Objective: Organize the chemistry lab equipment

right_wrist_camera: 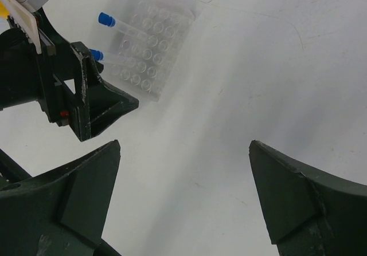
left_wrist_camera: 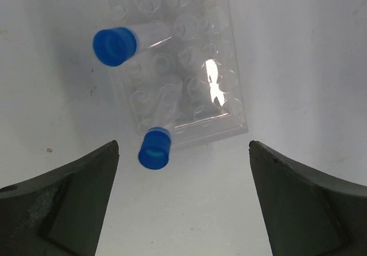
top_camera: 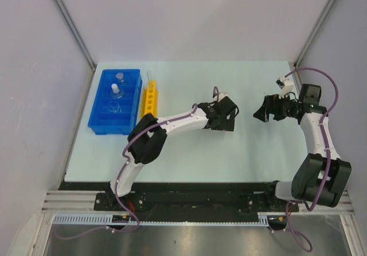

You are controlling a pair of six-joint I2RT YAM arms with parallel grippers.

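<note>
A blue compartmented tray [top_camera: 106, 121] lies at the far left, with small clear flasks [top_camera: 116, 90] standing in its far compartments. Just beside its right edge lies a yellow holed rack [top_camera: 149, 99], thin clear tubes [top_camera: 150, 75] upright at its far end. Well apart lies a clear welled plate [left_wrist_camera: 223, 44], with two blue-capped tubes [left_wrist_camera: 155, 149] lying across it, caps overhanging.

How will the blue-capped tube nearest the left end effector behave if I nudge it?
Likely rolls: the tube is round and lies on its side, partly across the clear well plate. Its smooth, see-through wall looks slick, so the open left end effector may slip; the blue cap probably grips better. It looks light.
</note>
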